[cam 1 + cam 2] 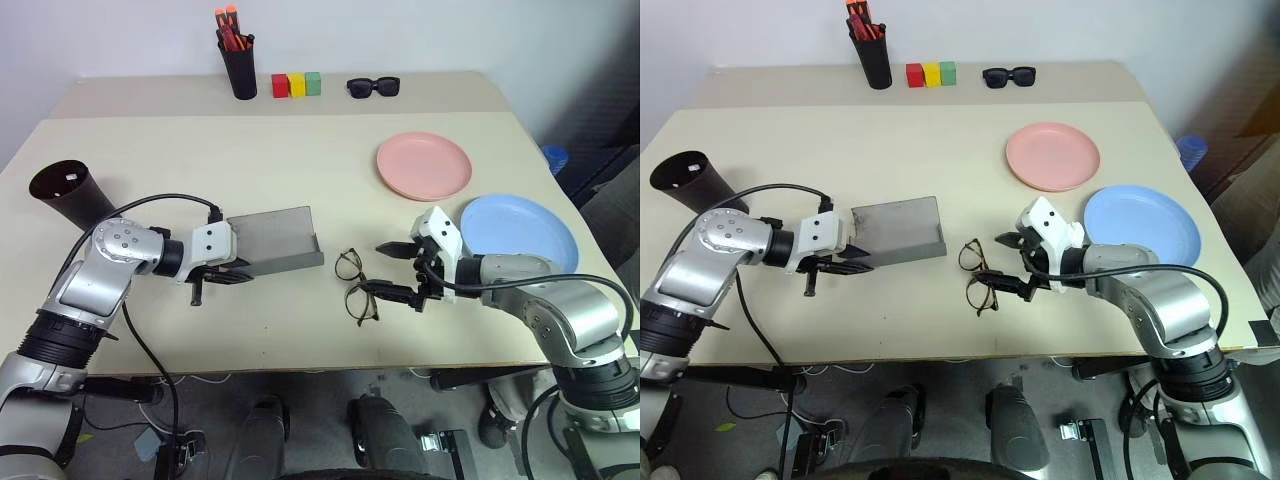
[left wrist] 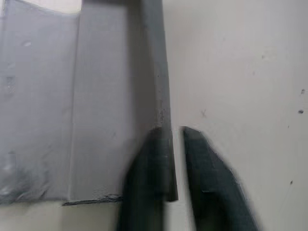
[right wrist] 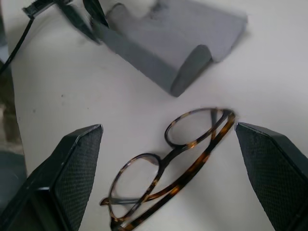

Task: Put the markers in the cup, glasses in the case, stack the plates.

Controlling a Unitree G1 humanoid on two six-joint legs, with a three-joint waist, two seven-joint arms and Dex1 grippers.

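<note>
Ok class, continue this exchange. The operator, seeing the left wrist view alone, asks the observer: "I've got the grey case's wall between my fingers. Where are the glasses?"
Observer: The glasses lie on the table, just to the right of the case and not touching it.
Operator: Is the other arm near them?
Observer: Yes. The right gripper hangs open, one finger on either side of them.
Operator: And the plates?
Observer: Not stacked yet. The pink plate and the blue plate each lie flat on the table's right side, neither on the other.
</note>
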